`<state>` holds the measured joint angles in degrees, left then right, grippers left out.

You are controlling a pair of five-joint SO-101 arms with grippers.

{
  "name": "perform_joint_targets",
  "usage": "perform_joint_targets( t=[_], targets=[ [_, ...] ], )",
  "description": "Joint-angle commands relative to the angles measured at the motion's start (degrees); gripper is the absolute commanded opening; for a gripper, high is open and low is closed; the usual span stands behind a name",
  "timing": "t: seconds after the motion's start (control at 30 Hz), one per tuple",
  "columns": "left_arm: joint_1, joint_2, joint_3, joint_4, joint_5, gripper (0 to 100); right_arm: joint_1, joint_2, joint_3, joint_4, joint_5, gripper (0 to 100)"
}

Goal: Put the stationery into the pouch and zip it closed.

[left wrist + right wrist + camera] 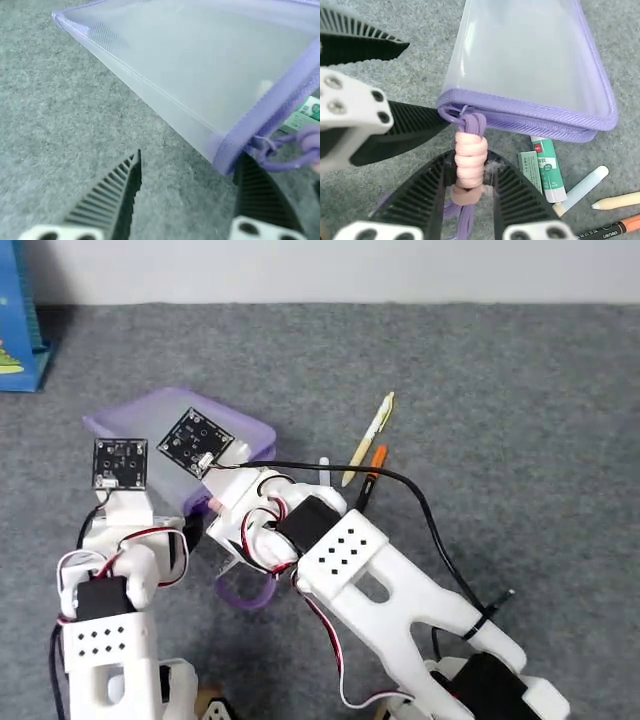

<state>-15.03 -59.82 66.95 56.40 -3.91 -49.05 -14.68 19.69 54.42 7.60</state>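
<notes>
The translucent lilac pouch [150, 420] is held up off the grey carpet at one corner, its zip edge [530, 117] facing the stationery. My right gripper [470, 160] is shut on the pink wrapped zipper pull [469, 162] at the pouch's corner. My left gripper [189, 160] is open, and the same pouch corner [227, 150] touches one of its fingers [255, 187]. Outside the pouch lie a green glue stick [547, 167], a pale blue pen [582, 187], a cream pen [368, 440] and an orange-and-black pen [370, 475].
A blue box [20, 330] stands at the far left by the wall. A black cable [430, 520] arcs over the right arm. Open carpet stretches to the right of the pens.
</notes>
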Motion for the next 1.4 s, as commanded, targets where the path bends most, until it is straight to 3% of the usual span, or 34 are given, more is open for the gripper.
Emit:
perform_joint_targets(
  t=[0.0, 0.6, 1.03, 1.1, 1.23, 1.37],
  targets=[
    [0.00, 0.35, 0.75, -3.78, 0.53, 27, -0.13, -5.05, -0.88, -0.22, 0.44, 0.9],
    [0.35, 0.35, 1.63, -7.47, 0.53, 1, -1.63, -10.68, 2.29, 3.12, 0.53, 0.9],
    [0.44, 0.35, 1.63, -5.54, 0.26, 2, 1.36, -10.77, 2.29, 5.85, 0.53, 0.9],
    [0.35, 0.35, 0.66, -2.90, 0.00, 6, 1.89, -10.77, 2.29, 5.76, 0.44, 0.9],
    [0.00, 0.35, -1.27, 2.64, 0.62, 26, 1.89, -10.77, 2.29, 5.76, 0.35, 0.9],
    [0.35, 0.35, -1.54, 3.08, 0.62, 26, 2.86, -10.77, 2.29, 5.67, 0.26, 0.9]
  ],
)
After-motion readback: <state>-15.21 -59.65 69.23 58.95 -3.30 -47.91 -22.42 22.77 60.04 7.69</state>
